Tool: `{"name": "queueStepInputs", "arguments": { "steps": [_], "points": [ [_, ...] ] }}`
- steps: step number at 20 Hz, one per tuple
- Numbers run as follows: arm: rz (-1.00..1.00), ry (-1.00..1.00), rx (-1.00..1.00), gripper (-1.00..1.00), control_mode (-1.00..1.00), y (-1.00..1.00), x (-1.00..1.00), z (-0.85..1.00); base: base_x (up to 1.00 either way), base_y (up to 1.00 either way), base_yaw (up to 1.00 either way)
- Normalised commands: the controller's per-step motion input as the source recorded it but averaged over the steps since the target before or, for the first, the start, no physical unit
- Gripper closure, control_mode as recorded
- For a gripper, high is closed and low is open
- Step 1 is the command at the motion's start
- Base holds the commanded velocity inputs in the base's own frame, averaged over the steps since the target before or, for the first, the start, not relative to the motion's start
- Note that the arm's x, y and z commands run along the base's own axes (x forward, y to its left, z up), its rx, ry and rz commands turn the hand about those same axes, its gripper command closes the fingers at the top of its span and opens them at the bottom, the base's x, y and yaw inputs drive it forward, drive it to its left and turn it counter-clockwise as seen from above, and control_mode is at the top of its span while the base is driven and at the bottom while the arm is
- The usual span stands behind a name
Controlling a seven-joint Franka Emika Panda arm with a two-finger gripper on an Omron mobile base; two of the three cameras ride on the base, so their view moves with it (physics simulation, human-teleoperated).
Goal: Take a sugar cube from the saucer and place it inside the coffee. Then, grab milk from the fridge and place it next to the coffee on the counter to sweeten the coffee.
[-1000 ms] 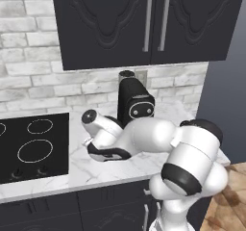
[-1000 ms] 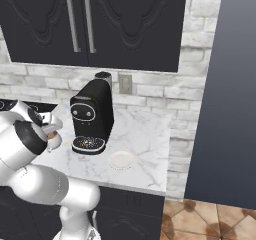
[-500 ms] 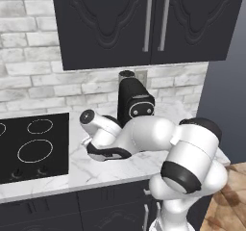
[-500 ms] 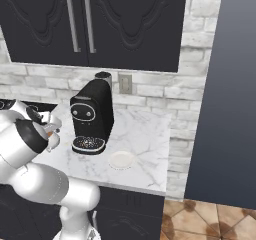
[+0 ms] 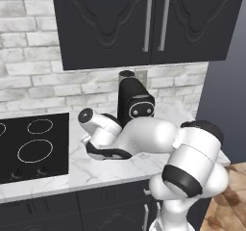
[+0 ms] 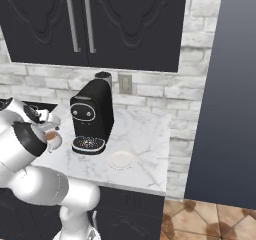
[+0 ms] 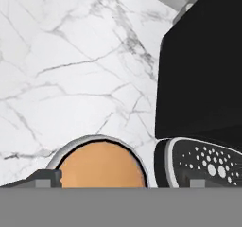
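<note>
The worktop [image 6: 145,139] is white marble with thin grey veins. The coffee [image 7: 101,167] is orange-brown in a white cup. The saucer [image 6: 122,159] is plain white. The coffee machine [image 6: 91,115] is black, its drip tray dotted with pale holes. The cabinets [image 5: 144,23] are black with silver handles, above a whitish-grey brick wall [image 5: 29,76]. The hob [image 5: 29,146] is black with white rings.

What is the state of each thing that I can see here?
coffee: upright on the counter, full of brown liquid.
saucer: flat on the counter, nothing visible on it.
tool: open, above the coffee, holding nothing.
coffee machine: upright beside the coffee.
upper cabinets: doors closed.
</note>
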Motion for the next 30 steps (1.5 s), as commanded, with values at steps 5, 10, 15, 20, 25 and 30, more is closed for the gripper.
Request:
{"name": "queueStepInputs", "arguments": {
  "steps": [5, 10, 15, 20, 25, 30],
  "points": [
    [-0.04, -0.06, 0.00, -1.00, -1.00, -0.05, -0.16, 0.35, 0.00, 0.00, 0.00],
    [-0.02, -0.21, 0.11, -1.00, -1.00, -0.35, -0.82, 0.35, 0.00, 0.00, 0.00],
    [0.00, -0.20, 0.26, -1.00, -1.00, -0.71, -1.00, 0.43, 0.00, 0.00, 0.00],
    [0.00, -0.06, 0.42, -1.00, -1.00, -1.00, -0.83, 0.42, 0.00, 0.00, 0.00],
    [0.00, -0.01, 0.43, -1.00, -1.00, -1.00, -0.62, 0.26, 0.00, 0.00, 0.00],
    [0.03, 0.00, 0.13, -1.00, -1.00, -0.58, -0.16, 0.00, 0.00, 0.00, 0.00]
  ]
}}
